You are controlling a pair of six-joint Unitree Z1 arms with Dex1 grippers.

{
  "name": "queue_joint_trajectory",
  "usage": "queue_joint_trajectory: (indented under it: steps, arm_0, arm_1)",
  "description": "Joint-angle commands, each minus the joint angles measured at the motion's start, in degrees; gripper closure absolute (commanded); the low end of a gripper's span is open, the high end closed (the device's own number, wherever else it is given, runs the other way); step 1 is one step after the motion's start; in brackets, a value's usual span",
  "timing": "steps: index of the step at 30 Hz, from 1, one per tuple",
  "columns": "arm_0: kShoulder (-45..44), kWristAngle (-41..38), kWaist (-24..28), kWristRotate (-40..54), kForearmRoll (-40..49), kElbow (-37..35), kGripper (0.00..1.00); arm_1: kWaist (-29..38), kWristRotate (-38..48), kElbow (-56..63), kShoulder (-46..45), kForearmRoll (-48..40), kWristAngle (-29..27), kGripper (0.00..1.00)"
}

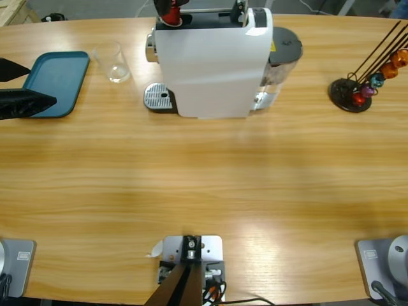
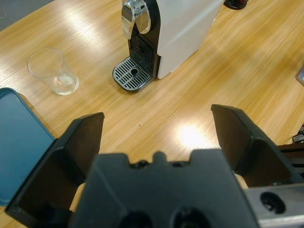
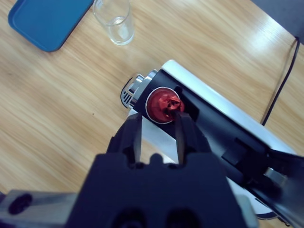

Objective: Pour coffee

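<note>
A white coffee machine (image 1: 213,64) is seen standing at the far middle of the wooden counter (image 1: 204,185), with its round drip grate (image 1: 159,97) at its left foot. A red capsule (image 3: 162,105) is seated in the slot on top of the machine, and the right gripper (image 3: 157,124) is held directly over it; its fingers (image 3: 134,134) are drawn close together, with one tip at the capsule's foil, though it cannot be told whether the capsule is actually gripped. In the high view this gripper (image 1: 171,9) is seen only at the top edge, above the machine.

An empty clear glass (image 1: 113,62) is placed upright on the counter, between the machine and a blue tray (image 1: 57,83), apart from both. The left gripper (image 2: 156,142) is held high over the counter at the left side, near the tray, with its fingers (image 2: 78,147) spread wide and nothing between them. A black stand holding coloured capsules (image 1: 357,89) is set at the far right.
</note>
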Motion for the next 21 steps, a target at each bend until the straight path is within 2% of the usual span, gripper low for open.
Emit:
queue_joint_trajectory:
  steps: [1,9,21]
  arm_0:
    - [2.1,0.5,-0.4,-0.4,-0.6,1.8,0.023]
    - [1.5,0.5,-0.4,-0.4,-0.6,1.7,0.023]
    - [1.6,0.5,-0.4,-0.4,-0.2,1.8,0.023]
  arm_1:
    - [-0.1,-0.3,-3.1,0.7,0.9,-2.2,0.716]
    - [0.3,-0.7,-3.2,0.0,0.9,-3.8,0.713]
    - [0.3,-0.6,-1.8,3.1,1.1,-2.9,0.713]
